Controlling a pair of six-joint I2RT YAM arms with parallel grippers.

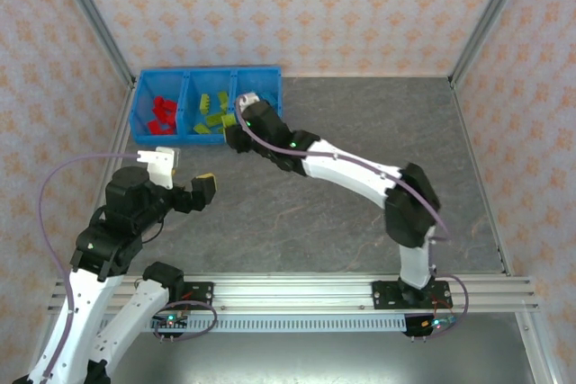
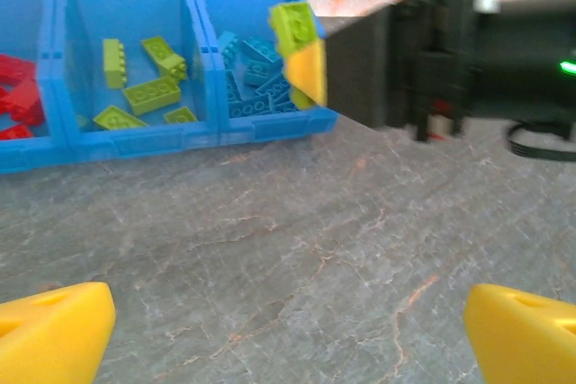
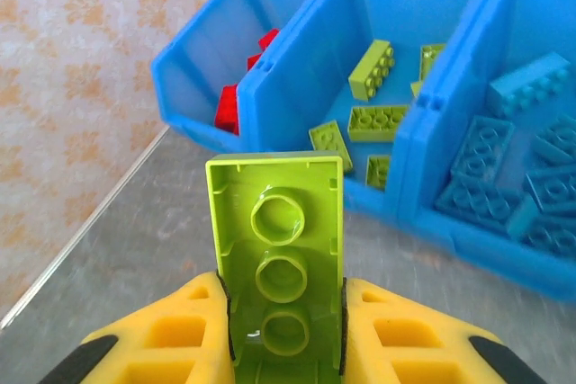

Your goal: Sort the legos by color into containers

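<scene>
My right gripper (image 3: 281, 312) is shut on a lime green lego (image 3: 279, 240), hollow underside toward the camera. It hovers just before the front wall of the blue bin (image 1: 207, 70), near the divider between the middle and right containers. From the left wrist view the same lego (image 2: 292, 24) sticks up out of the right gripper (image 2: 306, 69). Red legos (image 1: 162, 114) lie in the left container, green legos (image 2: 148, 92) in the middle, light blue legos (image 2: 256, 78) in the right. My left gripper (image 1: 184, 173) is open over bare table, holding nothing.
The grey stone table (image 1: 360, 150) spreads to the right of the bin. Patterned walls and aluminium posts (image 1: 94, 20) close in the back and sides. A metal rail (image 1: 297, 290) carrying both arm bases runs along the near edge.
</scene>
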